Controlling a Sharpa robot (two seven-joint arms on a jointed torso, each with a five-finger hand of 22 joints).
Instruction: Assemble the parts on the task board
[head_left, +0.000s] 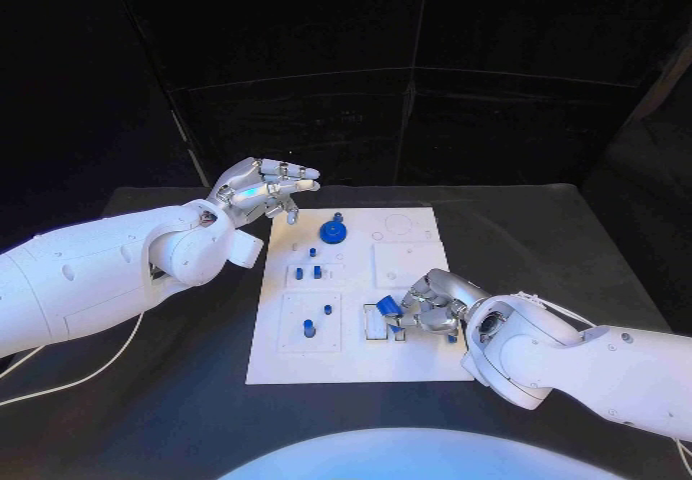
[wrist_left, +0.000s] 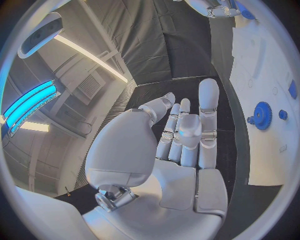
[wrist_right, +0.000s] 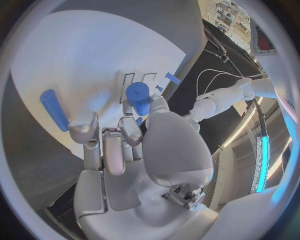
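right hand (head_left: 427, 303) is down at the board's (head_left: 346, 360) near right part, pinching a blue peg (wrist_right: 139, 98) in its fingertips, so i'd say it's mid-insert and next has to line the peg up over its hole. left hand (head_left: 263, 190) hangs off the board's far left corner, fingers loosely spread, holding nothing, gear (head_left: 333, 232) close by. no readable writing anywhere.

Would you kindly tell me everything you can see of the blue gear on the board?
The gear is a blue toothed wheel, plastic by its look, with a small knob rising at its centre. It lies flat on the far part of the task board, near the left hand, which does not touch it. The left wrist view shows its teeth.
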